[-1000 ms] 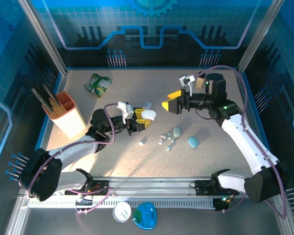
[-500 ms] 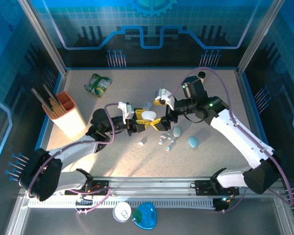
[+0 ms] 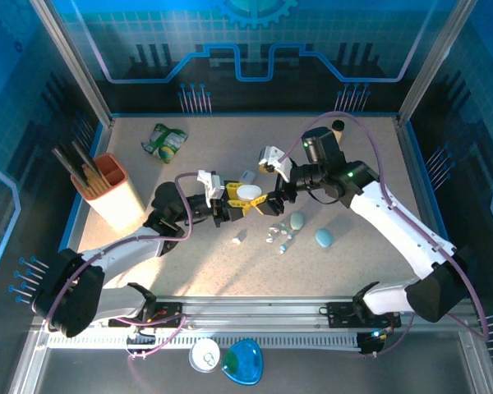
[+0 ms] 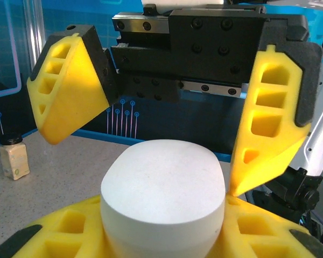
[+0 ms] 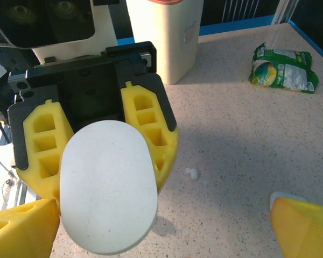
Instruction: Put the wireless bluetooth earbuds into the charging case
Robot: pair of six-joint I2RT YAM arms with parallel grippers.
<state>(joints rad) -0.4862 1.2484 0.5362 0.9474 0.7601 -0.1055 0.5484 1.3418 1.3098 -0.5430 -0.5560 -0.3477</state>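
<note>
Two sets of jaws meet at the white case (image 3: 248,191): left jaws grip it, right jaws spread wide around it.

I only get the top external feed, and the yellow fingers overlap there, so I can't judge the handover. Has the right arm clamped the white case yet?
Observer: No. On the right wrist camera the right gripper has its fingers wide apart, one on either side of the white case, not pressing it.
Operator: Is its lid open?
Observer: It looks closed. The left wrist camera shows a smooth, unbroken white top with no raised lid.
</note>
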